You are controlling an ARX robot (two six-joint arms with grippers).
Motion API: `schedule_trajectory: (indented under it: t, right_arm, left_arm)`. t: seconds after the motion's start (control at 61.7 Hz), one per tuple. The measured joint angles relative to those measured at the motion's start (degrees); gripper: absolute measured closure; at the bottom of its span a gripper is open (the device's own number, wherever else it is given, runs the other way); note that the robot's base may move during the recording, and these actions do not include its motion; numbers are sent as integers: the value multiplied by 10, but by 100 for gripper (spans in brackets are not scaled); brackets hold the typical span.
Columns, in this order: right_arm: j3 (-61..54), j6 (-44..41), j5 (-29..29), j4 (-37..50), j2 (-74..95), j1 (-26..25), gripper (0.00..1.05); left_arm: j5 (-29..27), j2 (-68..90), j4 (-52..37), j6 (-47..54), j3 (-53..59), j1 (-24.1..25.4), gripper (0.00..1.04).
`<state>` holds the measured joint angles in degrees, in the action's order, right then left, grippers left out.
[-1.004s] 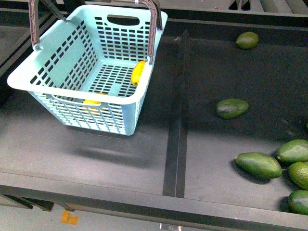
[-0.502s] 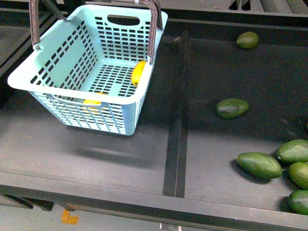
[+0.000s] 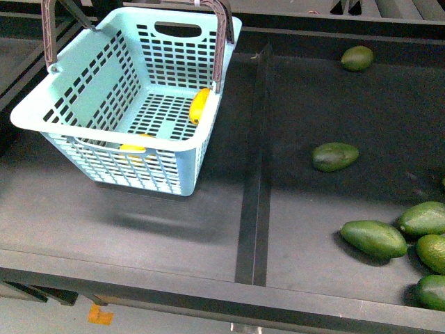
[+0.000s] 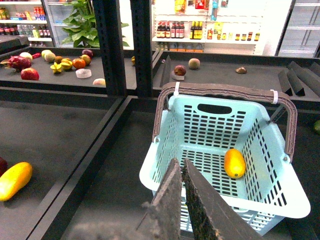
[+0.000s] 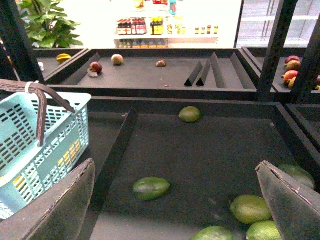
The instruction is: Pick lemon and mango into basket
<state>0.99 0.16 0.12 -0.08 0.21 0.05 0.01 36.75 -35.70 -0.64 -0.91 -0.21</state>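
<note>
— What's in the light teal slotted plastic basket (image 3: 104,104) on the left?

— Two yellow fruits: a small one, the lemon (image 3: 136,147), low against the near wall, and a longer smooth one, the mango (image 3: 200,104), beside the right wall under a brown handle (image 3: 221,42).

— And to the right?

— Dark green avocados (image 3: 334,156) loose on the black shelf (image 3: 174,229) past the divider (image 3: 254,209).

— Your pincers?

— My left gripper (image 4: 183,200) is pressed nearly closed, empty, back from the basket; my right gripper (image 5: 175,200) is spread wide, empty.
</note>
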Motion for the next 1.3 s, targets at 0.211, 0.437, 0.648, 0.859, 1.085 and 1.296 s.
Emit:
schedule_trajectory:
  t: [0.211,0.437,0.648,0.859,1.085,1.296]
  right_arm:
    - [0,0,0,0,0,0,9]
    - [0,0,0,0,0,0,9]
    - [0,0,0,0,0,0,9]
    - [0,0,0,0,0,0,9]
    - [0,0,0,0,0,0,9]
    - [0,0,0,0,0,0,9]
  left_arm:
    - [0,-94,86,0,0,0,101]
    - [0,-176,165,0,0,0,101]
    - [0,-228,217,0,0,0,101]
    - [0,-265,254,0,0,0,101]
    - [0,-364,355,0,0,0,101]
    - [0,-364,356,0,0,0,101]
